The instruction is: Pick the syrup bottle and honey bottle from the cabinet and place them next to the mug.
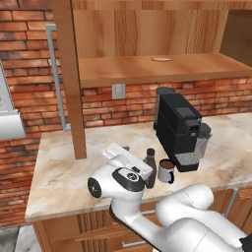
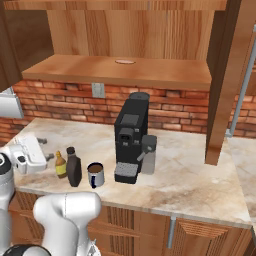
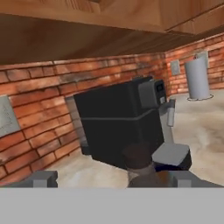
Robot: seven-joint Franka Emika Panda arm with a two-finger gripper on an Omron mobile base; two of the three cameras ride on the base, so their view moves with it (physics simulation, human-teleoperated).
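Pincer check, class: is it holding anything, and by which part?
Nothing. The pincer stands open beside the honey bottle and syrup bottle, both already on the counter.

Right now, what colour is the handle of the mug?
Dark blue. The mug itself is white; this shows best in the left base view.

Even, soft rendered light around me; faint shadows under the cabinet (image 1: 147,69) shelf; no glare; my hand view looks coarse and blurred up close.
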